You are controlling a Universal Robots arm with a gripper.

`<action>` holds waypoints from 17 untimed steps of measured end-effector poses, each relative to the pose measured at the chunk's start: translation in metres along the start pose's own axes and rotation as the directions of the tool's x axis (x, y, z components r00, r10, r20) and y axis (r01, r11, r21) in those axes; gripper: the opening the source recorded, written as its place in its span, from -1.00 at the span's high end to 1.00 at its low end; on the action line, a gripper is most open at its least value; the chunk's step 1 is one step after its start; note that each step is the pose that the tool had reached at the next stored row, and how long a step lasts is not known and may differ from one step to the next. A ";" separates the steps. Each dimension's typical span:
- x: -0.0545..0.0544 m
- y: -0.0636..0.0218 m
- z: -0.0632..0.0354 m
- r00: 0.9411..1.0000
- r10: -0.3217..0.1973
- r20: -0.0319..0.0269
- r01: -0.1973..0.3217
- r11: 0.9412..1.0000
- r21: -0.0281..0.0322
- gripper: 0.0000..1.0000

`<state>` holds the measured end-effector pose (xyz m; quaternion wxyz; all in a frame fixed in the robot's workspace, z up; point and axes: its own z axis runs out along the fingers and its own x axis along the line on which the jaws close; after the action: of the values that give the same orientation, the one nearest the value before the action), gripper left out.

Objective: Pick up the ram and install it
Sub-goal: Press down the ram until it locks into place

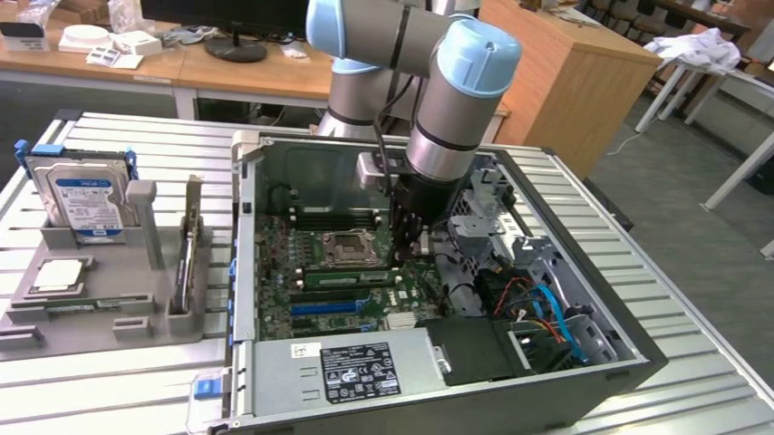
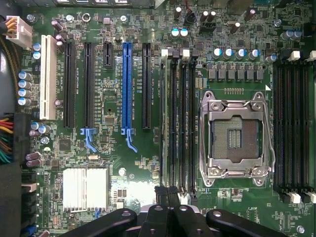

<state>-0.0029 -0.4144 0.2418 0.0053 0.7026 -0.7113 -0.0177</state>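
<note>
The ram (image 1: 344, 277) is a thin green stick seated in a black slot of the motherboard, just in front of the processor socket (image 1: 347, 245). In the wrist view the ram (image 2: 166, 123) shows edge-on in the outermost slot of the bank beside the socket (image 2: 236, 133). My gripper (image 1: 411, 256) reaches down inside the open computer case, at the end of that slot bank. Its fingers (image 2: 162, 197) are shut together over the slot's end (image 2: 168, 192), with nothing visible between them. Whether they touch the ram I cannot tell.
A grey tray (image 1: 109, 317) at the exterior view's left holds a blue-labelled hard drive (image 1: 85, 195), a square silver processor chip (image 1: 58, 275) and a thin board on edge (image 1: 188, 258). Inside the case are the power supply (image 1: 351, 367), coloured cables (image 1: 545, 308) and drive cage.
</note>
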 end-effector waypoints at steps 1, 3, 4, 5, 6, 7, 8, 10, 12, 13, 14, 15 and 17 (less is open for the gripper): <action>0.000 0.0000 0.0000 1.000 0.000 0.000 0.000 1.000 0.000 0.79; 0.000 0.0000 0.0001 1.000 0.000 0.000 0.000 1.000 0.000 0.79; 0.000 0.0000 0.0002 1.000 0.000 0.000 0.000 1.000 0.000 0.79; 0.000 0.0000 0.0002 1.000 0.000 0.000 0.000 1.000 0.000 0.79; 0.000 0.0000 0.0004 1.000 0.000 0.001 0.000 1.000 0.000 0.79; -0.001 0.0000 0.0004 1.000 0.000 0.001 0.000 1.000 0.000 0.79; -0.001 0.0000 0.0003 1.000 0.000 0.000 0.000 1.000 0.000 0.79; -0.002 0.0000 0.0004 1.000 0.000 0.000 0.000 1.000 0.000 0.79; -0.002 0.0000 0.0004 1.000 0.000 0.000 0.000 1.000 0.000 0.79; -0.002 0.0000 0.0004 1.000 0.000 0.000 0.000 1.000 0.000 0.79; -0.002 0.0000 0.0004 1.000 0.000 0.000 0.000 1.000 0.000 0.79; -0.003 0.0000 0.0004 1.000 0.000 0.000 0.000 1.000 0.000 0.79; -0.003 -0.0009 0.0004 1.000 0.000 0.000 0.000 1.000 0.000 0.79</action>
<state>-0.0020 -0.4119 0.2415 0.0052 0.7026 -0.7114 -0.0178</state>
